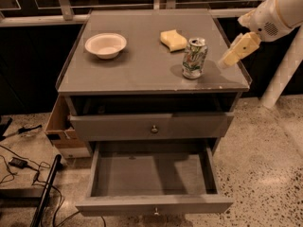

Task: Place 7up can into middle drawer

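Note:
The 7up can, white and green with a silver top, stands upright on the grey cabinet top, near its front right. My gripper hovers at the cabinet's right edge, just right of the can, at about its height and apart from it. It holds nothing. The middle drawer is pulled out below, with its bare grey floor showing and a small knob on its front panel.
A white bowl sits at the back left of the top and a yellow sponge behind the can. A shut grey drawer front lies above the open drawer. A cardboard box and cables lie at the left. A white post stands at the right.

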`<state>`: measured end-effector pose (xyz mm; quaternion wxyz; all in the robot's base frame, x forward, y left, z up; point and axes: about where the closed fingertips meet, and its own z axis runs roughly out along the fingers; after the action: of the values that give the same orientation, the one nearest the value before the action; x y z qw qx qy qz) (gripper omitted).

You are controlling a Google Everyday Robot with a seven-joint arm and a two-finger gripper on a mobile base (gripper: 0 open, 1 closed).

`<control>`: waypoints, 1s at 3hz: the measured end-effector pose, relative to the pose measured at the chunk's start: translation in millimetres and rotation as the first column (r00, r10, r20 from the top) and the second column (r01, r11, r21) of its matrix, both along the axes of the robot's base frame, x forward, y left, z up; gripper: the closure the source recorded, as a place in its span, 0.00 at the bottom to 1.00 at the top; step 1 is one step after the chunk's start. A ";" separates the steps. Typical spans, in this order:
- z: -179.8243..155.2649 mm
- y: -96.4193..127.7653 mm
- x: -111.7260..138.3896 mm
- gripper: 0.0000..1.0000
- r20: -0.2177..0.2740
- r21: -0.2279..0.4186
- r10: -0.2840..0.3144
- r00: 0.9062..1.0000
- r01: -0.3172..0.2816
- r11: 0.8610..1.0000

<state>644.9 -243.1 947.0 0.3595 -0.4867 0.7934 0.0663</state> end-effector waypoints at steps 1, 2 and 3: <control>-25.7 29.5 7.8 0.00 -0.044 0.153 0.058 0.997 -0.050 0.987; -26.8 30.0 7.9 0.00 -0.046 0.154 0.058 0.997 -0.050 0.987; -36.2 36.6 9.9 0.00 -0.050 0.191 0.062 0.997 -0.051 0.980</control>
<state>654.8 -206.5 910.8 0.3798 -0.4707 0.7790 0.1654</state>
